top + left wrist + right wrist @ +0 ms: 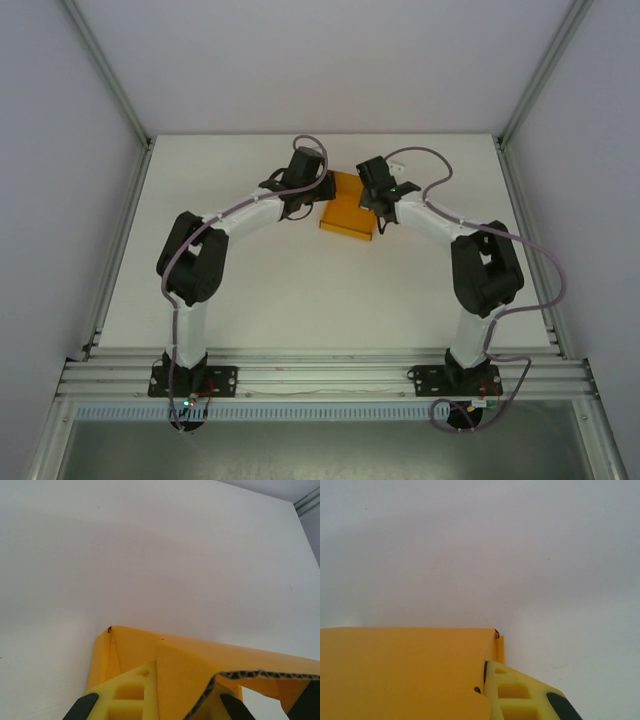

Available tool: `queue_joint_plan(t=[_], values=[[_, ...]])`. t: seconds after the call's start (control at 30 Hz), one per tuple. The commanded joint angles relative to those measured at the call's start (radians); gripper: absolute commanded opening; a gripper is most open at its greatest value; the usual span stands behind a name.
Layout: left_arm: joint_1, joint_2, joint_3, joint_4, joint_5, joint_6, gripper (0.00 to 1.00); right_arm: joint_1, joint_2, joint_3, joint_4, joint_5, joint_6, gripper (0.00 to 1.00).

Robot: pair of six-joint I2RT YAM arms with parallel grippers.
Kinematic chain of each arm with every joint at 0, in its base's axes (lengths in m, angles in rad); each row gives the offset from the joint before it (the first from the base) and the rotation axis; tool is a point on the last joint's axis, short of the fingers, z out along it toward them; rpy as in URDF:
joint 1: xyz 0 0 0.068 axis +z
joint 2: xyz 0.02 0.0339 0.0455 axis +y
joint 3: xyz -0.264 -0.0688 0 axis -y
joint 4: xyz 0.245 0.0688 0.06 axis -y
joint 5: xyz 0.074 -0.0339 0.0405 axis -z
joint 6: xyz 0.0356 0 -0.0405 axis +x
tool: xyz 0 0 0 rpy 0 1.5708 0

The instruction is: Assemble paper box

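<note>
Two arms reach in from the near edge of the white bench (300, 290) and meet over its far middle. On the left, the left arm (205, 255) bends inward at the elbow, and the left fingers (320, 192) are clamped on the far left edge of the paper box (346, 215). Seen from the left wrist, one yellow lattice finger (131, 695) presses against a raised, folded orange flap whose fluted cut edge runs across the lower right. The paper box is held above the bench between the two wrists, bright orange, with a flat panel facing up and a low lip on the side toward the arm bases. On the right, the right fingers (373, 205) are closed on the box's far right edge. Seen from the right wrist, one yellow finger (512, 695) lies tight against the corner of a broad orange panel that hides the other finger. Farther right, the right arm (480, 270) bends back down to its base.
</note>
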Motion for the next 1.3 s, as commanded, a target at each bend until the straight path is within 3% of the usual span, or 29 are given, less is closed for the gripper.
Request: queue_joint_plan(t=[0.0, 0.17, 0.47, 0.67, 0.77, 0.83, 0.93, 1.0, 1.13, 1.27], values=[[-0.059, 0.026, -0.034, -0.029, 0.119, 0.009, 0.00, 0.061, -0.026, -0.014, 0.083, -0.071, 0.024, 0.00], [-0.059, -0.062, -0.204, -0.008, 0.037, 0.094, 0.00, 0.072, -0.074, -0.131, 0.181, -0.073, -0.041, 0.00], [-0.068, -0.141, -0.385, 0.095, 0.087, 0.084, 0.00, 0.120, -0.197, -0.408, 0.407, -0.028, -0.201, 0.00], [-0.073, -0.169, -0.430, 0.085, 0.064, 0.087, 0.00, 0.142, -0.170, -0.475, 0.463, -0.008, -0.164, 0.00], [-0.073, -0.201, -0.443, 0.057, 0.061, 0.095, 0.12, 0.152, -0.173, -0.517, 0.484, 0.017, -0.148, 0.00], [-0.073, -0.227, -0.457, 0.040, 0.052, 0.097, 0.12, 0.153, -0.178, -0.548, 0.512, 0.014, -0.142, 0.00], [-0.073, -0.271, -0.463, -0.005, 0.023, 0.109, 0.22, 0.155, -0.190, -0.587, 0.545, 0.017, -0.146, 0.00], [-0.074, -0.304, -0.462, -0.039, 0.003, 0.116, 0.36, 0.156, -0.190, -0.602, 0.552, 0.029, -0.152, 0.00], [-0.074, -0.393, -0.459, -0.113, 0.014, 0.133, 0.49, 0.158, -0.182, -0.612, 0.545, 0.043, -0.157, 0.00], [-0.072, -0.499, -0.432, -0.192, -0.027, 0.123, 0.75, 0.167, -0.180, -0.626, 0.564, 0.037, -0.190, 0.00]])
